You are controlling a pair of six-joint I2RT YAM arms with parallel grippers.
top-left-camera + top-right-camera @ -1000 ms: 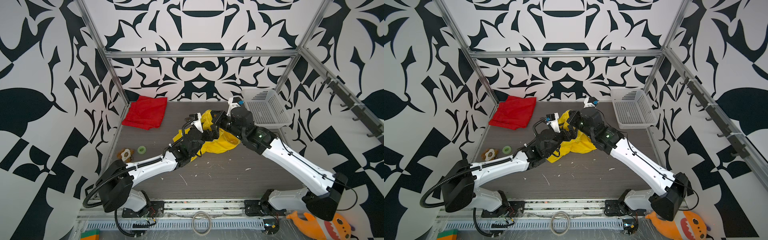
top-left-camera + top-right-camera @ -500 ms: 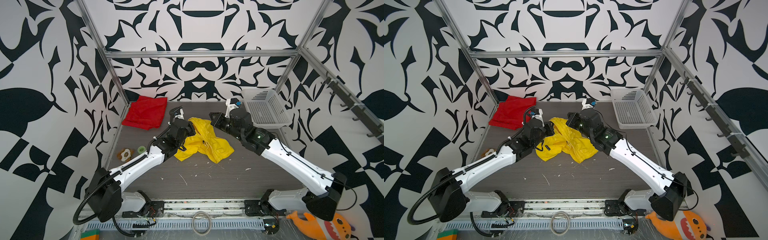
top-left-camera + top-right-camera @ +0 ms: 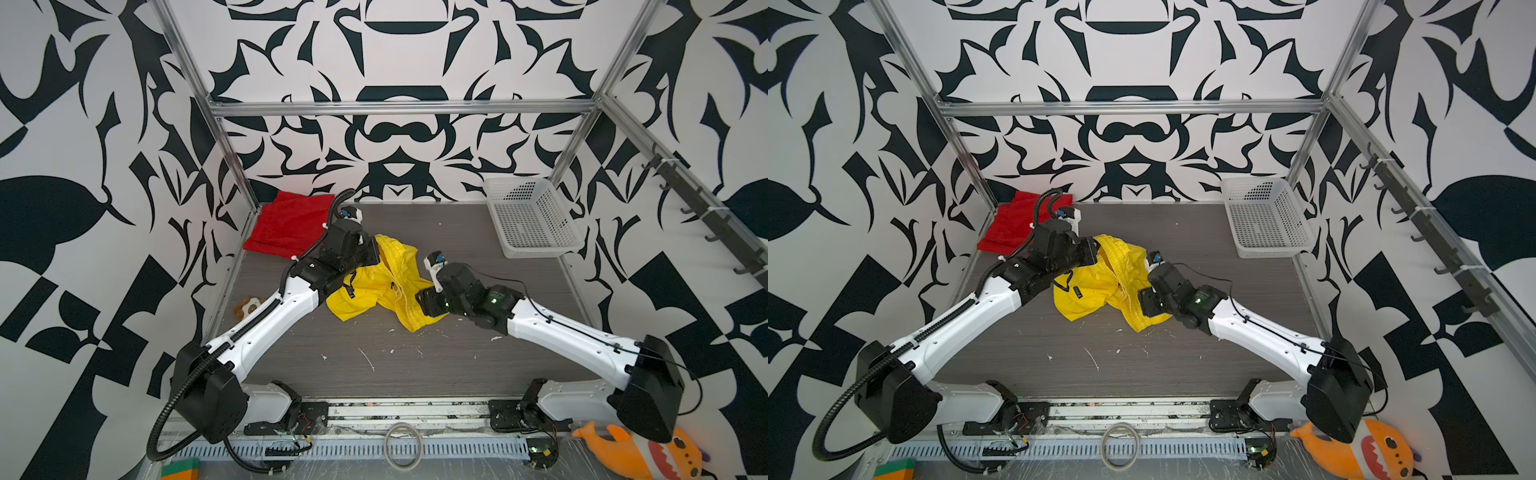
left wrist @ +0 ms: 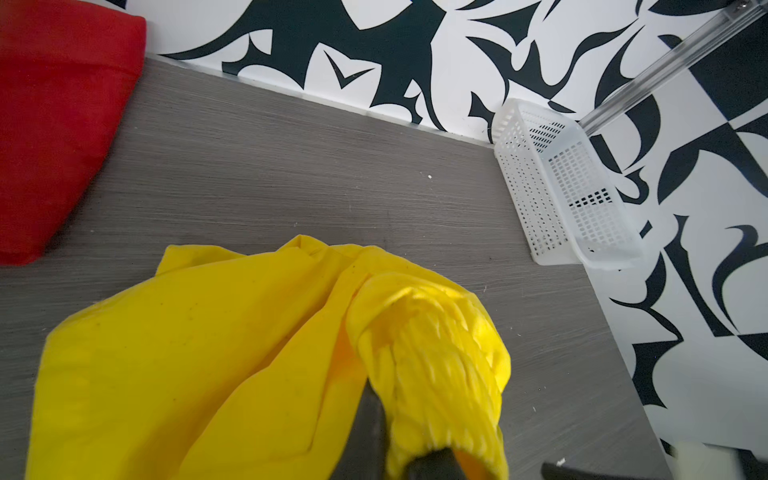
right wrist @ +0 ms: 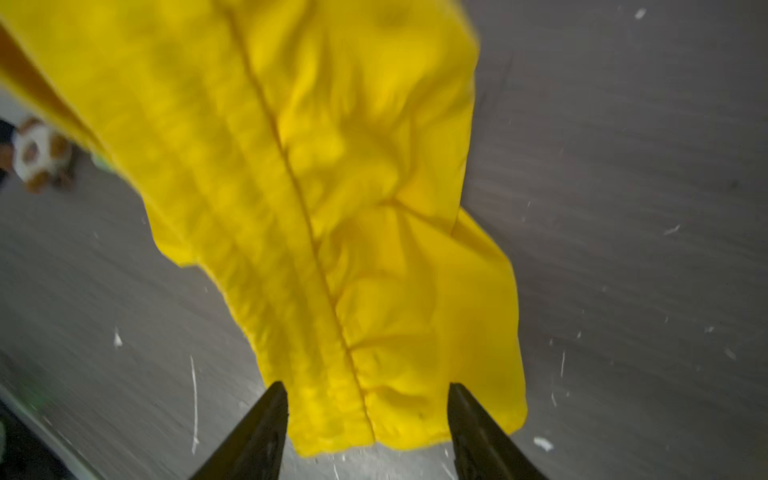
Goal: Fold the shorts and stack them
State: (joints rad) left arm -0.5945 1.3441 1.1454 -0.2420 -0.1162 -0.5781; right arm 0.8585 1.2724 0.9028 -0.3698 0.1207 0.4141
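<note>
The left end effector [image 4: 399, 453] pinched the yellow shorts [image 3: 374, 286] by their gathered waistband. The right end effector [image 5: 368, 388] gaped wide, the shorts' edge lying between its fingers.

Mid-frame on the grey table [image 3: 1183, 357], crumpled yellow shorts [image 3: 1096, 286] between left gripper [image 3: 1097, 252] at the upper-left edge and right gripper [image 3: 1148, 307] at the lower-right end — red shorts [image 3: 1007, 228] flat at upper left, white basket [image 3: 1262, 216] upper right, orange shark [image 3: 1358, 453] bottom right.

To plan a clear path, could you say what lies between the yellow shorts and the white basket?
Bare grey tabletop with one tiny white speck lies between yellow shorts and white basket; the left wrist view shows it.
</note>
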